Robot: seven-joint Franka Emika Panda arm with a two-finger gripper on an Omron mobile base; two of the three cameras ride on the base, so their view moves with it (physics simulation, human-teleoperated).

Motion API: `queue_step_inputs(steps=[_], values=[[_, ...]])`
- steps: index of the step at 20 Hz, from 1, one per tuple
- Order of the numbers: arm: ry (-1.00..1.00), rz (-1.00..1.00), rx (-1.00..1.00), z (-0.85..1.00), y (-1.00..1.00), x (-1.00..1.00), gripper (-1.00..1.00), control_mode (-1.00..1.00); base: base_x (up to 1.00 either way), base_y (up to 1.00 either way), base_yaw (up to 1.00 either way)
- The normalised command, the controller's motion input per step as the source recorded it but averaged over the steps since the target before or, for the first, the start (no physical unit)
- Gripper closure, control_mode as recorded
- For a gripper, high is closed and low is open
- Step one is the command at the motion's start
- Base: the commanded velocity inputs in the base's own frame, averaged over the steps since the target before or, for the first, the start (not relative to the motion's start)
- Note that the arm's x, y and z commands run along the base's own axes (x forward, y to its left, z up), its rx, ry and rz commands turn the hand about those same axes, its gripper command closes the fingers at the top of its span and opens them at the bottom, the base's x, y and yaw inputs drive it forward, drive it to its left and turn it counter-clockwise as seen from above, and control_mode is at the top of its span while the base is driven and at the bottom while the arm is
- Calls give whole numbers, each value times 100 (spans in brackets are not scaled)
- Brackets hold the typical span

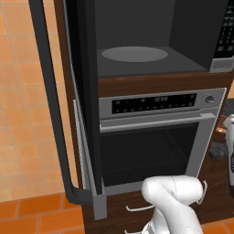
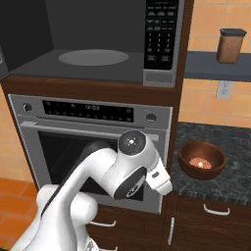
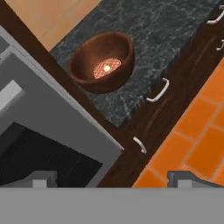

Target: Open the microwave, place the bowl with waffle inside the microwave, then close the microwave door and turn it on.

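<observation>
Bowl with waffle is sitting on the dark stone counter, right of the oven. Gripper is hovering well apart from it, jaws spread wide and empty. Risks: fingers striking the thick rim and tipping it, or clipping the open microwave door.

The microwave is a grey-framed box built in above the oven, its dark cavity open to view with a round grey plate lying flat on the floor and a black keypad strip down its right side. The microwave door stands swung fully open to the left, seen edge-on, with its long dark bar handle running down the outer side. The bowl with waffle, round, reddish-brown and thick-rimmed, sits upright on the dark speckled counter, near the counter's edge beside the oven, with a small waffle in its bottom.
</observation>
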Motion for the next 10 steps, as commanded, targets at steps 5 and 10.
queue_step_inputs(steps=[5,10], values=[[15,-9,4,-38,-100,69,-100,-100,0,0,0],[7,-2,15,-45,-100,76,-100,-100,0,0,0]])
